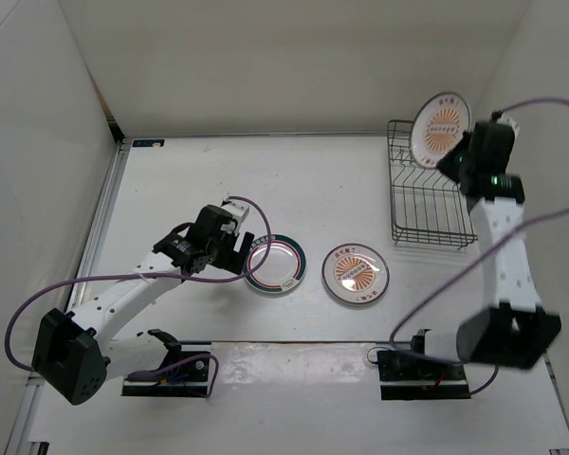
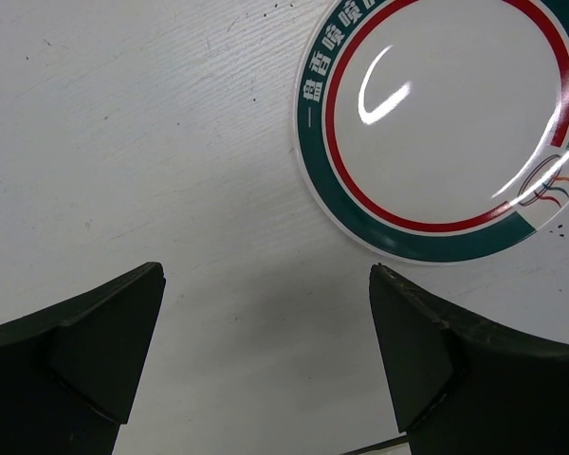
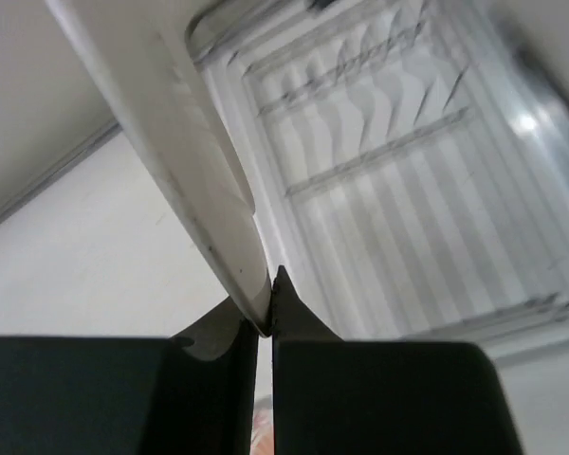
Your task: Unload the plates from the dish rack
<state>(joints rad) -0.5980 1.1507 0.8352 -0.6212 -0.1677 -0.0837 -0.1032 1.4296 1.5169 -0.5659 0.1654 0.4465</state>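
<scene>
Pinching plate's (image 1: 438, 121) edge, right pincer (image 3: 268, 308) hovers above rack (image 1: 429, 187).

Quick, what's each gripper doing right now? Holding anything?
Left gripper: open, empty, near the green-rimmed plate.
Right gripper: shut on the sunburst plate, pinching its rim.

My left arm (image 1: 137, 296) and right arm (image 1: 510, 261) are white links with black joints and bases, trailing purple cables (image 1: 23, 306); my fingers (image 2: 85, 351) are matte black wedges.
</scene>
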